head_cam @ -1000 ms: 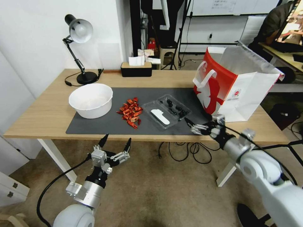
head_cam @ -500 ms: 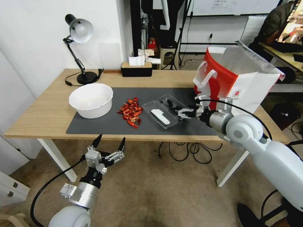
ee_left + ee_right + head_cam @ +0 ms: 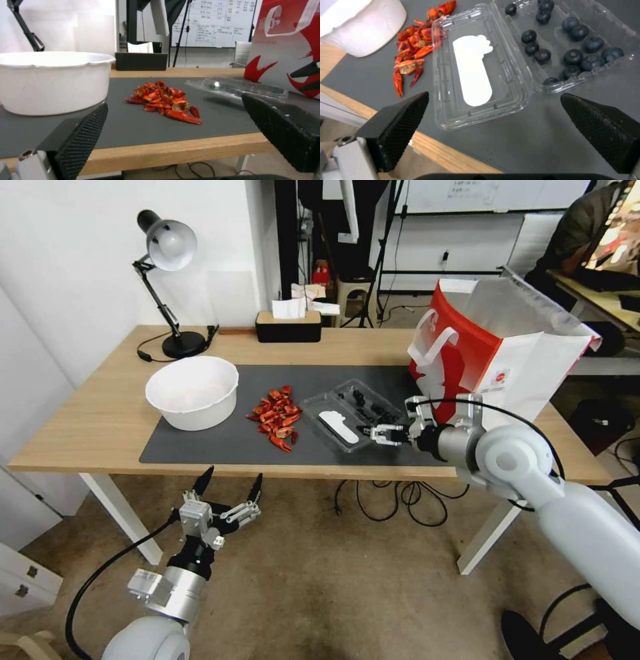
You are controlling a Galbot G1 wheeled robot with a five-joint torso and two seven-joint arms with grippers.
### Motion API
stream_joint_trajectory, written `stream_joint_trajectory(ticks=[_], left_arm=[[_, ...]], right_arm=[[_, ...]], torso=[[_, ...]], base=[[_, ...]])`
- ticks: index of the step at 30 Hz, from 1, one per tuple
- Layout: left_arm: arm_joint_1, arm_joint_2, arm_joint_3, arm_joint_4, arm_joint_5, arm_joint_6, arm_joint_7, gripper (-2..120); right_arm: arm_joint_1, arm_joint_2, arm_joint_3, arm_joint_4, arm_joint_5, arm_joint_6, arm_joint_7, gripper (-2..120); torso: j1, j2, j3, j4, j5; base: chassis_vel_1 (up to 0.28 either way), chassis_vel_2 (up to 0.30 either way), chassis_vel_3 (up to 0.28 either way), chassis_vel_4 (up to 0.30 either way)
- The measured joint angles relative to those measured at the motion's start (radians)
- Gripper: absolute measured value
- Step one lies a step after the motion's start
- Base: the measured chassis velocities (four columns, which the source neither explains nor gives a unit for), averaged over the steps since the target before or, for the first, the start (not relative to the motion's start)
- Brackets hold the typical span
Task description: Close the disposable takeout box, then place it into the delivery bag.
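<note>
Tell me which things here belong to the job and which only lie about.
Job: takeout box, lying open; delivery bag; right end effector, open beside the box.

Lying about: white bowl, red shell pieces, desk lamp, tissue box.

White bowl (image 3: 192, 392) at 9 o'clock on grey mat (image 3: 220, 443); red crayfish shells (image 3: 276, 417) center; desk lamp (image 3: 167, 280) at 11; tissue box (image 3: 288, 324) at 12.

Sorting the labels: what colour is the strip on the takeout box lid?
White, on the clear takeout box; best seen in the right wrist view.
</note>
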Motion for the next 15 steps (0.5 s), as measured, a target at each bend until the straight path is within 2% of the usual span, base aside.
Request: stream_joint_trajectory(ticks=[6, 9, 15], left_arm=[[0.008, -0.002, -0.002, 0.000, 0.002, -0.003, 0.000, 100], [0.013, -0.005, -0.006, 0.000, 0.004, -0.006, 0.000, 100], [0.017, -0.010, -0.008, 0.000, 0.006, -0.011, 0.000, 100]], right_arm=[[0.007, 0.017, -0.005, -0.035, -0.042, 0.009, -0.007, 100], [0.027, 0.031, -0.020, -0.074, -0.135, 0.053, -0.055, 100], [0.080, 0.051, -0.057, -0.120, -0.142, 0.059, -0.064, 100]], torso=[[0.000, 0.000, 0.000, 0.0001, 0.0001], [0.000, 0.000, 0.000, 0.0001, 0.0000], [0.000, 0.000, 0.000, 0.0001, 0.0000]], base=[[0.000, 0.000, 0.000, 0.000], [0.000, 0.000, 0.000, 0.000], [0.000, 0.000, 0.000, 0.000]])
